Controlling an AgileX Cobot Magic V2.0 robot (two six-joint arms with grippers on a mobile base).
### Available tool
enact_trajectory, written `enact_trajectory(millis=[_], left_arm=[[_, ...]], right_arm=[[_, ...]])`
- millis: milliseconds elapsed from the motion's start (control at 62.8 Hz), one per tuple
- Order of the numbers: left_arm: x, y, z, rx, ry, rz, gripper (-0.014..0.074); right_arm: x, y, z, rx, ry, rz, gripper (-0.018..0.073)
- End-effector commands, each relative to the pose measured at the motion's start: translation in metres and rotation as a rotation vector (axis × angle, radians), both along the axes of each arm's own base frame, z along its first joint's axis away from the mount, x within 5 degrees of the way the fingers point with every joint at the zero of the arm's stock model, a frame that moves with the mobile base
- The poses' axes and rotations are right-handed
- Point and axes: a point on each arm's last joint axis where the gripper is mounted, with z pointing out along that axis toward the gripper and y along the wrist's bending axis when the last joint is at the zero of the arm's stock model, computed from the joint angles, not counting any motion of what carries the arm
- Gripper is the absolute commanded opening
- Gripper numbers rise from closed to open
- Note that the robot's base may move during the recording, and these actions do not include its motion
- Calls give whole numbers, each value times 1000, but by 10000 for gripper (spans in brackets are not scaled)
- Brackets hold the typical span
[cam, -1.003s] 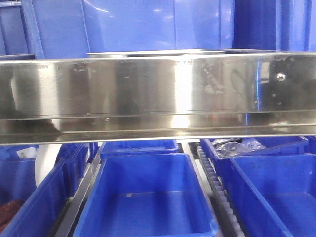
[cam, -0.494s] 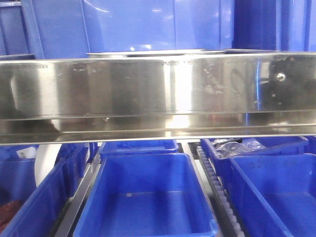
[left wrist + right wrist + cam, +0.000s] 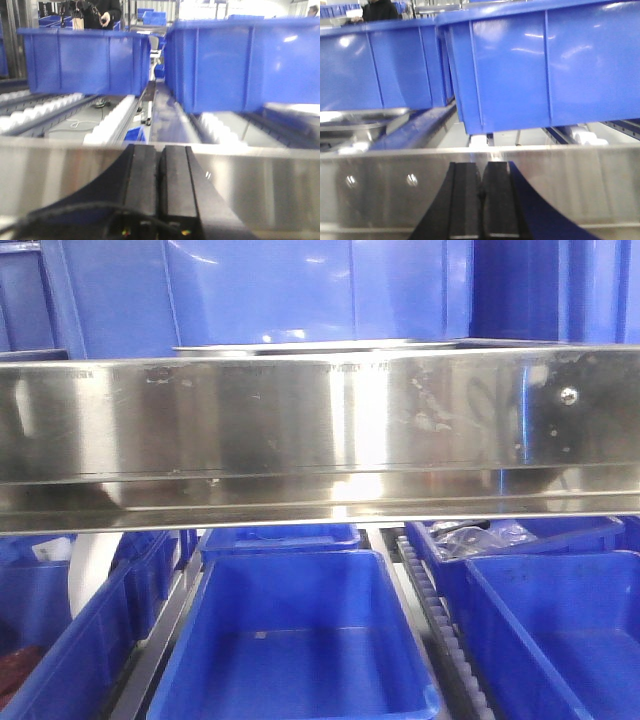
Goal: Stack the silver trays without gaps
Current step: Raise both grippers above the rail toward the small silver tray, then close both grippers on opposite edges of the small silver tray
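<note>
The task looks to be at its reaching stage: neither arm holds anything yet. In the left wrist view the left end effector point(image 3: 160, 150) is clenched, its two black fingers pressed flat against each other with nothing between them. The right end effector point(image 3: 481, 167) looks the same in the right wrist view, clenched and empty. Both sit on the near side of the shiny shelf rail point(image 3: 320, 430), which runs across the whole front view.

One silver tray point(image 3: 355, 125) shows at the left of the right wrist view. It lies on the shelf beyond the rail, under and just in front of a blue bin point(image 3: 380, 65). In the front view only a thin bright rim of a silver tray point(image 3: 300, 345) peeks above the top edge of the rail, in front of the upper bins point(image 3: 300, 290). Whether this is a single tray or several already nested cannot be told, since the rail hides the rest. More bins stand on the lower level point(image 3: 300, 640), and white rollers point(image 3: 112, 120) run back along the shelf in the left wrist view.

The next move likely calls for the fingers to part and an arm to rise over the rail. It would then take a tray by its thin rim. To stack without gaps, the tray must be held level and squared to the one beneath.
</note>
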Motion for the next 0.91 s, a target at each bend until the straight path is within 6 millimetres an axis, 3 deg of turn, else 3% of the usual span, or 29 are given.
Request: enact_trajectory(millis=[0,143,223,382,509,685,892], left_arm=[[-12,0,48,30,-101,-4,-44],[-25,-2,105,26,-71,-27,41],[-23,-3,133,29,-27,-37,183],[3,-6,160,-11,91,-70,435],[27,-14,179,4,133,-162,451],[57,-49,196,132,242,-470,451],[107,-104,213,174,341,-698,452]], right_arm=[[-12,-1,44,22,-147,2,74],[-24,1,88,13,-95,25,246],[-26,1,113,11,-86,31,393],[-11,2,150,9,-66,32,559],[18,5,165,9,31,44,585],[55,19,191,56,148,155,585],[102,65,226,-22,266,392,582]])
